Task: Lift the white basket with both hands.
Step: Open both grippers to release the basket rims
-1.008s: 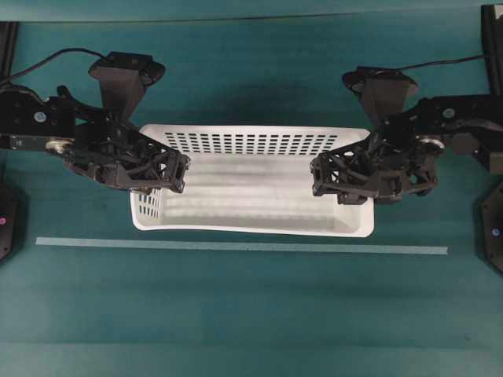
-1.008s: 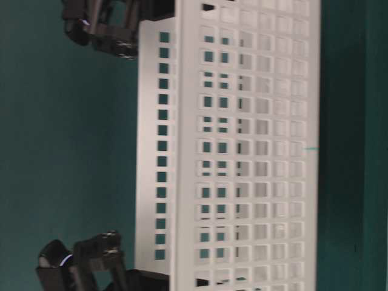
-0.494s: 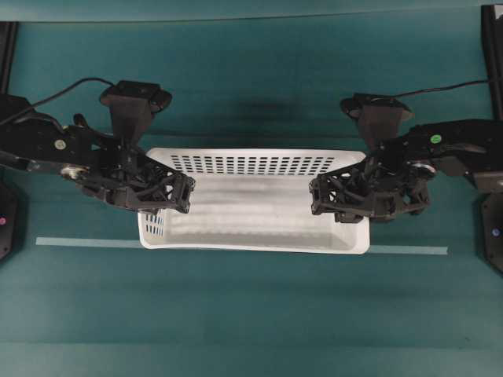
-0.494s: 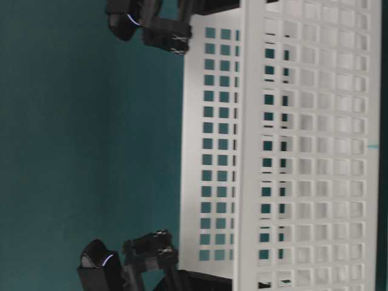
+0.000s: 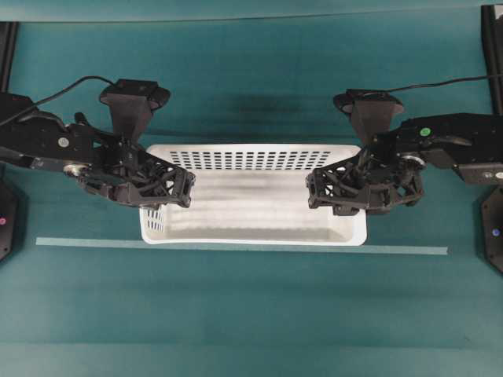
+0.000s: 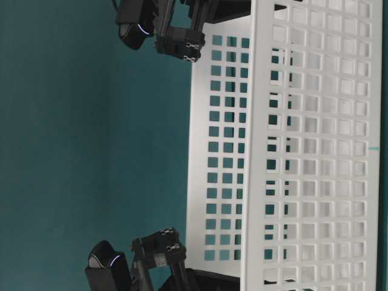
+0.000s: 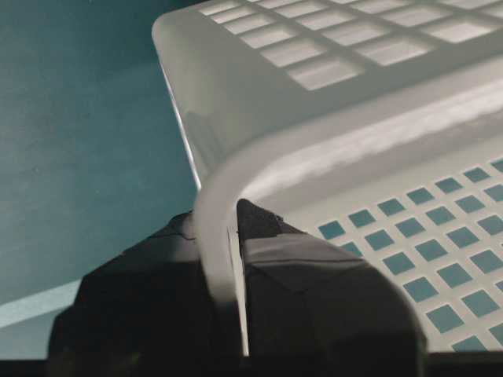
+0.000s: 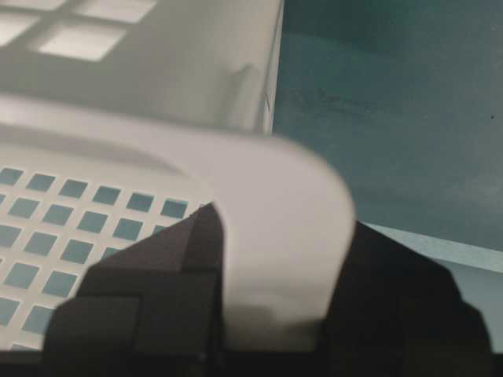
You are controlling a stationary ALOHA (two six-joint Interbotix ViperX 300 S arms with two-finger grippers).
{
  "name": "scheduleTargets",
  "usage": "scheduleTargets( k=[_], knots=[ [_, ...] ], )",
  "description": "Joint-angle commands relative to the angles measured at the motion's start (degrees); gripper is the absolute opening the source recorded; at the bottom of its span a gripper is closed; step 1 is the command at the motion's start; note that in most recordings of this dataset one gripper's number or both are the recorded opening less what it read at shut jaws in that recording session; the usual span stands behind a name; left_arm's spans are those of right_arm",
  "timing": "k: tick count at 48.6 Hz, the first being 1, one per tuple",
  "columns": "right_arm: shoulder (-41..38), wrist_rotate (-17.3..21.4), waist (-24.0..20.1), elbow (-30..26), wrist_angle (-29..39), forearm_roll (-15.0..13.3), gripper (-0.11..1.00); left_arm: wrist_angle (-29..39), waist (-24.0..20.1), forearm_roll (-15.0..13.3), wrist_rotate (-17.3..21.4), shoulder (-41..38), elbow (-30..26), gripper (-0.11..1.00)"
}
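White basket (image 5: 251, 208): slotted walls, rolled rim; left fingers (image 7: 306, 283), right fingers (image 8: 149, 290) clamped on end rims.

A teal counter (image 5: 251, 314) fills the room below, its surface faintly streaked. 1 thin pale strip of tape (image 5: 409, 250) runs straight across it from side to side. At the counter's far left and right edges stand dark frame parts (image 5: 6, 47), and 1 black cable (image 5: 452, 80) trails across the right side.

There is one white basket (image 5: 253, 192) and there are two black grippers. The left gripper (image 5: 161, 188) is at one short end of the basket, the right gripper (image 5: 338, 188) at the other. One pale tape line (image 5: 409, 250) lies near the basket.
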State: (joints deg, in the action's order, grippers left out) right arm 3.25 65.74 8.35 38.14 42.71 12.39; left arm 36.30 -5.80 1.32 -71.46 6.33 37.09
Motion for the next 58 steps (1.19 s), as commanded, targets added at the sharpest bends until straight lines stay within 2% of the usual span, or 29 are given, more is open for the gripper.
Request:
scheduleTargets(
  k=[1,16,28,35,40,46,50,54,58],
  knots=[
    [-1.8,-4.4,-0.6,-0.8,0.1,0.3,0.19,-1.4,0.5,0.4,0.5,-1.0,-0.8,-0.01],
    [-2.0,-4.5,-0.2,-0.6,-0.3,0.4,0.19,-1.5,0.5,0.4,0.5,-1.8,-0.2,-0.01],
    [-1.9,-4.5,-0.2,0.4,-1.3,2.1,0.20,-1.9,0.3,0.4,1.2,-1.8,0.1,-0.01],
    [-1.8,-4.5,-0.2,1.1,-2.8,2.7,0.20,-3.9,0.3,0.4,1.4,-1.7,0.5,0.00],
    [-1.7,-4.5,-0.1,1.1,-3.4,2.8,0.20,-5.8,0.3,0.4,1.7,-1.6,1.0,0.04],
    [-1.6,-4.5,-0.2,1.1,-4.0,2.9,0.20,-6.4,0.3,0.4,2.1,-1.6,1.3,0.16],
    [-1.6,-4.5,0.1,1.1,-4.1,3.3,0.24,-6.5,0.3,0.4,2.1,-1.5,1.6,0.30],
    [-1.5,-4.5,0.5,1.1,-4.2,3.8,0.38,-6.5,0.3,0.4,2.1,-1.5,1.7,0.51],
    [-1.3,-4.5,1.2,1.3,-4.5,3.8,0.57,-6.5,0.3,0.4,2.4,-1.5,1.8,0.75]
  ],
)
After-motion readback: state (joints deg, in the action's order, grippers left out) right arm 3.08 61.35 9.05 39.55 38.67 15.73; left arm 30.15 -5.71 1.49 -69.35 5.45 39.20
